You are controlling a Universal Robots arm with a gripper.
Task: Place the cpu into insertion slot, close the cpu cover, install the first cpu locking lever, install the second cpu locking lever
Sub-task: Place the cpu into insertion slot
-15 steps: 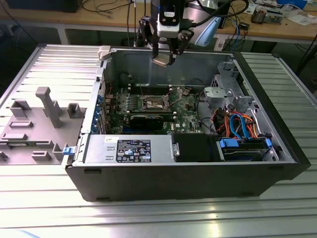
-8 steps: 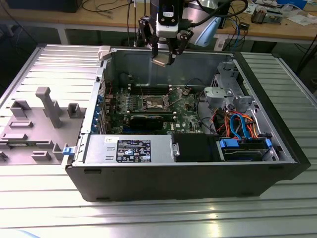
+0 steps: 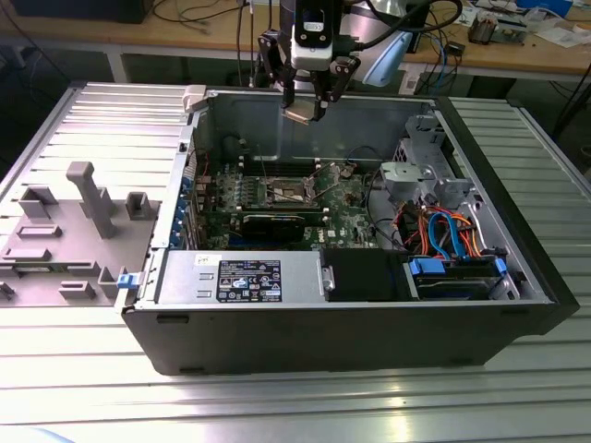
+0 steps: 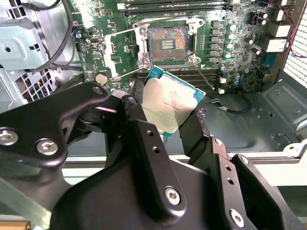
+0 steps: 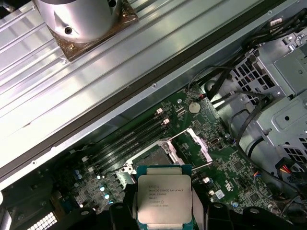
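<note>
- While the tool (image 3: 309, 103) hangs above the open computer case (image 3: 369, 337), its black fingers (image 4: 139, 129) are clamped on the cpu (image 3: 301, 114) at two opposite edges.
- Position of cpu: in the air, clear of the board, over the rear part of the case in the exterior view.
- Second wrist view: the cpu (image 4: 170, 103) sits tilted between the fingers, with its silver-grey lid and teal border showing.
- First wrist view: the cpu (image 5: 164, 199) faces the camera lid-up, flanked by the tool (image 5: 164, 216) on both sides.
- Insertion slot (image 4: 168, 43): unoccupied. The dark contact field is exposed, with a silvery rim around it, amid the green motherboard (image 4: 240, 57).
- In the first wrist view the slot (image 5: 152, 159) lies just past the held chip's far edge and is partly hidden by it.
- Cpu cover (image 4: 122, 52): swung open and lying off to one side of the slot. Board shows through its square window. It is also seen raised in the first wrist view (image 5: 194, 146).
- Memory slots (image 5: 129, 139) run beside the socket, and a coin cell (image 4: 100, 78) sits near the cover.
- The case lies on its side on the ribbed metal surface (image 3: 277, 406).
- A labelled power supply (image 3: 240, 277) runs along the near wall.
- Orange and blue cables (image 3: 443, 231) are bundled at the exterior view's right.
- A grey fixture plate (image 3: 55, 245) rests on the surface at the exterior view's left, apart from the case.
</note>
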